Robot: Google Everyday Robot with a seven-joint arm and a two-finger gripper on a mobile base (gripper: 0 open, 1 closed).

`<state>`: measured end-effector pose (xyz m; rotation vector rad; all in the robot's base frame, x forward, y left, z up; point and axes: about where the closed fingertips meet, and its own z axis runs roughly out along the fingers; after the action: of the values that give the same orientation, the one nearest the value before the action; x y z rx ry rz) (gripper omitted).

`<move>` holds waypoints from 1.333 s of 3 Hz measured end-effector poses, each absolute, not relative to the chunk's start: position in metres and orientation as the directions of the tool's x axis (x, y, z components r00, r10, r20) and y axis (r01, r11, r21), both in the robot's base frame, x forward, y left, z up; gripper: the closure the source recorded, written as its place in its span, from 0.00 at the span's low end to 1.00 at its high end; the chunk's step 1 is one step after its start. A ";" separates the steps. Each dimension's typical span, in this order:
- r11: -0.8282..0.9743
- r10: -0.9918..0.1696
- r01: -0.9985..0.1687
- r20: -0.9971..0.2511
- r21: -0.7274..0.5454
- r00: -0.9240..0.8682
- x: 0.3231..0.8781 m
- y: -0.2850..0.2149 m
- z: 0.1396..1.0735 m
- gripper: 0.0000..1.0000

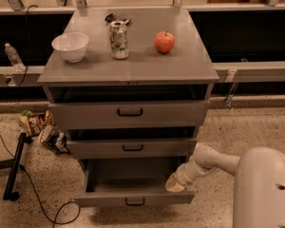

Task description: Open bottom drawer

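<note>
The grey cabinet has three drawers. The bottom drawer [133, 199] is pulled out toward me, its plain grey inside showing, with a small black bar handle [135, 202] on its narrow front. My gripper [175, 183] sits at the drawer's right front corner, just above the front panel, at the end of my white arm [213, 160]. The middle drawer [133, 147] and top drawer [129, 113] stand slightly out.
On the cabinet top [128, 70] stand a white bowl [70, 46], a can [118, 39] and a red apple [165, 42]. Snack bags [40, 127] lie on the floor at left, beside a black stand [14, 167] and cable. A bottle [13, 56] stands far left.
</note>
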<state>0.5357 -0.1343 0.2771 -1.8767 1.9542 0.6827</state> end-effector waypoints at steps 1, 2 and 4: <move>0.007 -0.821 -0.999 -0.570 0.051 -0.035 0.555 -0.126 0.278 1.00; 0.033 -0.799 -0.999 -0.601 -0.025 -0.011 0.580 -0.120 0.264 1.00; 0.061 -0.787 -0.997 -0.617 -0.051 -0.016 0.615 -0.109 0.206 1.00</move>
<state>0.6149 -0.1089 0.2057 -1.7748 1.8537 0.5600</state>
